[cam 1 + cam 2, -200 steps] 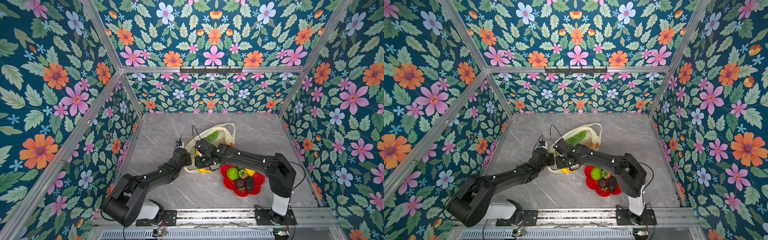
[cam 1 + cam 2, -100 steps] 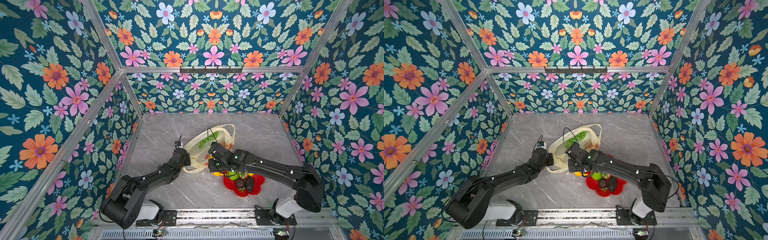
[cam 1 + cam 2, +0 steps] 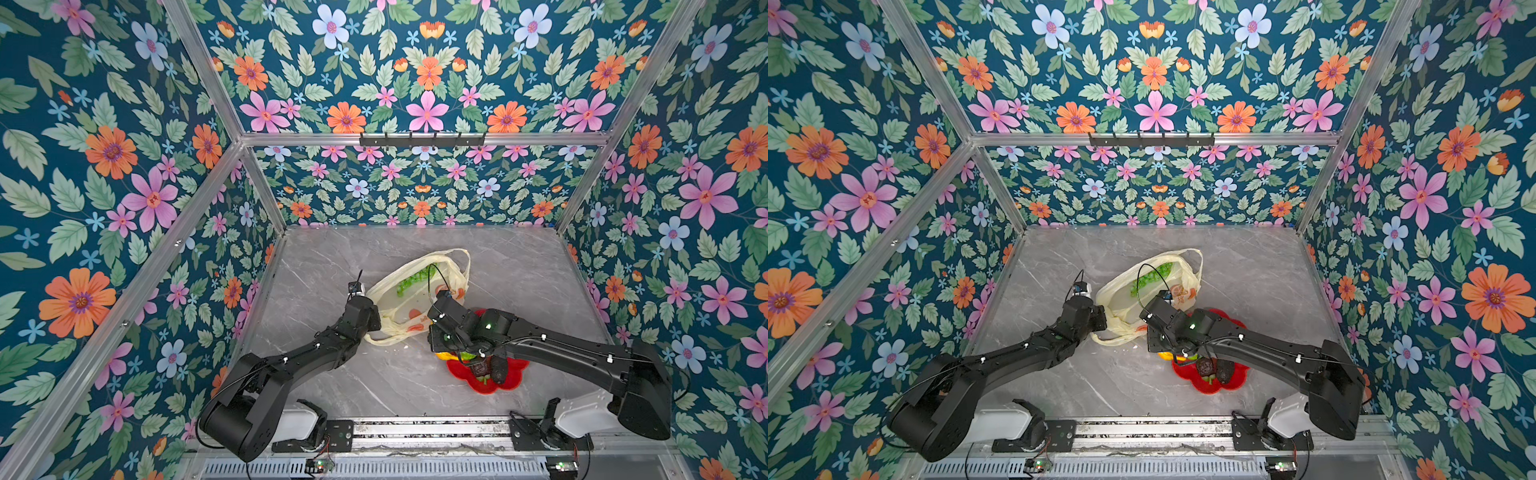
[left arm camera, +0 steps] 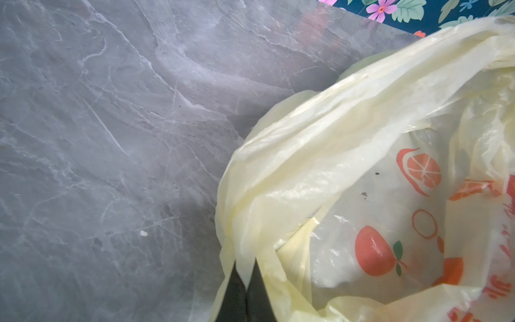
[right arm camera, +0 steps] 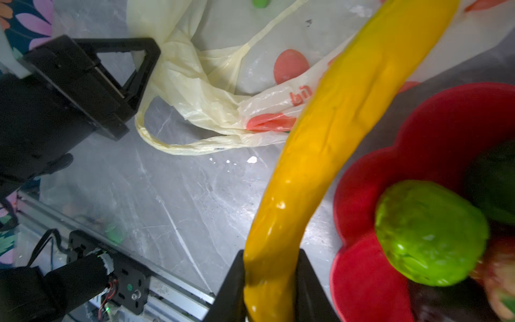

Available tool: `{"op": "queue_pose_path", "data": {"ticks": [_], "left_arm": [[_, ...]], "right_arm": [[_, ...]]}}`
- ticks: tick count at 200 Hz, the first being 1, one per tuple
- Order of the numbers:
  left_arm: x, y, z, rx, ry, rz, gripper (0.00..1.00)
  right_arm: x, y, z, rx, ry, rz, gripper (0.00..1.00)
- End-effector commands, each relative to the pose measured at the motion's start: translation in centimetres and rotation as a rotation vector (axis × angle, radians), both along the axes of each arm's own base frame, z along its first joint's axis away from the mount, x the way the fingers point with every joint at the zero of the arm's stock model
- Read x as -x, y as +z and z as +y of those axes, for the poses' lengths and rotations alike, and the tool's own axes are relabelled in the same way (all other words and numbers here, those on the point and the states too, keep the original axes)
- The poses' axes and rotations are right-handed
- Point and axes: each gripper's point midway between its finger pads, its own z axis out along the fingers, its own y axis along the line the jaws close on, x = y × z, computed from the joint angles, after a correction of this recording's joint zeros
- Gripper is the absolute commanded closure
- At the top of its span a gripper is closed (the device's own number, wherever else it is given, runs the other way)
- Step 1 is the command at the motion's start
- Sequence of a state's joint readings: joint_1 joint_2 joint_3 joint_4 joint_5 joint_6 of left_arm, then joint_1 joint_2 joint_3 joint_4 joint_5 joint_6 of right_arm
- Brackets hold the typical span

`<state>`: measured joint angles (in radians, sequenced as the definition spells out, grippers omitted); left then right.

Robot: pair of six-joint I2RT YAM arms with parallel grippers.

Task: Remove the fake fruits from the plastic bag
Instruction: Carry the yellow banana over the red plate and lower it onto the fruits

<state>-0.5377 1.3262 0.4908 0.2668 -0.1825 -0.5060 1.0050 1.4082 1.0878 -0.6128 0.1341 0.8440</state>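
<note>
Right gripper clamped on one end of the yellow banana; holds it slanting above the grey table, far tip over the plastic bag, shaft just beside the rim of the red plate. Left gripper pinched together on a fold of the bag's rim, at the bag's left side in both top views. From above, right fingertips hidden beneath the wrist, with only a sliver of yellow peeping out. On the plate, partly covered by the right arm: lime-green ball, dark brown pieces, and a dark green piece cut off at the wrist view's edge. Hard to say how many fruits in all. A second ago, reaching at the bag's mouth; since then swung right and nearer, out to the plate's left rim, banana along with it. Bag kept nearly the same shape and place meanwhile; left gripper unmoved. Banana now clear of the bag's mouth, fast in the right jaws. Green grape bunch in the bag at its far end, well beyond both grippers.
</note>
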Motion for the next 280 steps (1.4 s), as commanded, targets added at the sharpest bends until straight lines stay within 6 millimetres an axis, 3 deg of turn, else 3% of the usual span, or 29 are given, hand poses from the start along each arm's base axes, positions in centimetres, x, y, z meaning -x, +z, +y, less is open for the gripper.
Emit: {"op": "queue_pose_path", "data": {"ticks": [1,22,60,142,213,280], "left_arm": [[0.0,0.2,0.1,-0.003,0.002,-0.003,0.95],[0.0,0.3,0.1,0.001,0.000,-0.003,0.95],[0.1,0.4,0.1,0.003,-0.001,-0.005,0.95],[0.2,0.5,0.2,0.005,0.001,-0.008,0.95],[0.2,0.5,0.1,0.007,-0.003,-0.006,0.95],[0.2,0.4,0.0,0.008,-0.004,-0.006,0.95]], "right_arm": [[-0.7,-0.2,-3.2,0.071,-0.169,-0.033,0.78],[-1.0,-0.6,-4.1,0.071,-0.250,-0.036,0.78],[-1.2,-1.9,-4.1,0.063,-0.323,-0.011,0.78],[-1.3,-4.9,-4.0,0.078,-0.399,0.046,0.77],[-1.6,-6.1,-4.2,0.050,-0.433,0.076,0.76],[-1.6,-7.1,-4.2,0.085,-0.436,0.104,0.68]]}}
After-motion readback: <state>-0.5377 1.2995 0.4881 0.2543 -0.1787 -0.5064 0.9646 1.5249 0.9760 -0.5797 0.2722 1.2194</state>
